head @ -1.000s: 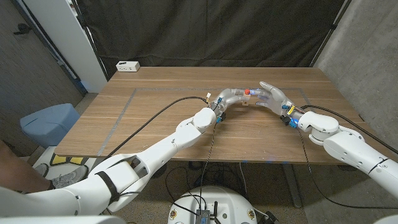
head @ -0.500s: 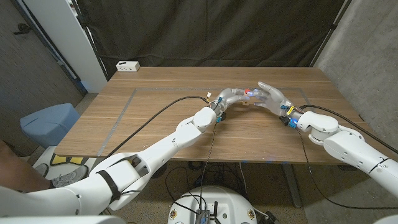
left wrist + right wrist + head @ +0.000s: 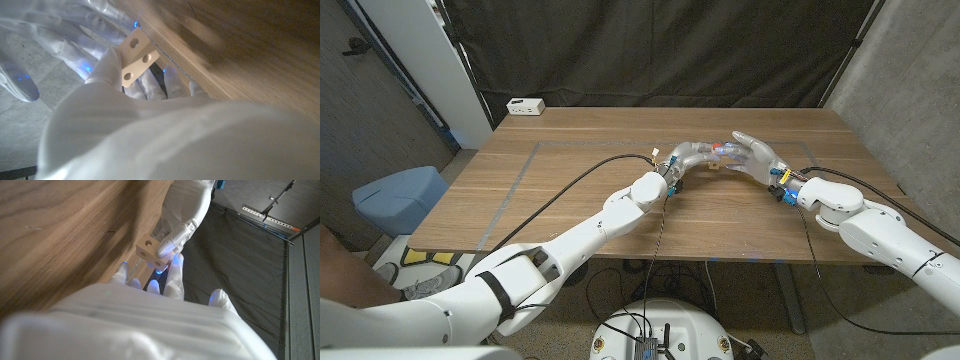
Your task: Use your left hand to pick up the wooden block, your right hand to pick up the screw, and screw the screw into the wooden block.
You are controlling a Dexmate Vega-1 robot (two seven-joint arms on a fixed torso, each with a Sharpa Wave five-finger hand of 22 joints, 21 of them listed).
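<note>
A: Where is everything?

B: At the table's [image 3: 570, 190] far middle. The left hand [image 3: 692, 155] clamps the block [image 3: 136, 56]; the right hand [image 3: 755, 153] meets it, fingers spread. The screw [image 3: 723, 152] shows as a red spot between them; I cannot tell the right hand's hold.

A: What might go wrong?

B: I judge the screw could tilt off its hole, or the block twist, under sideways push.

A: Materials?

B: Pale, smooth, squared wood with round holes; glossy white gloves; grained table.
</note>
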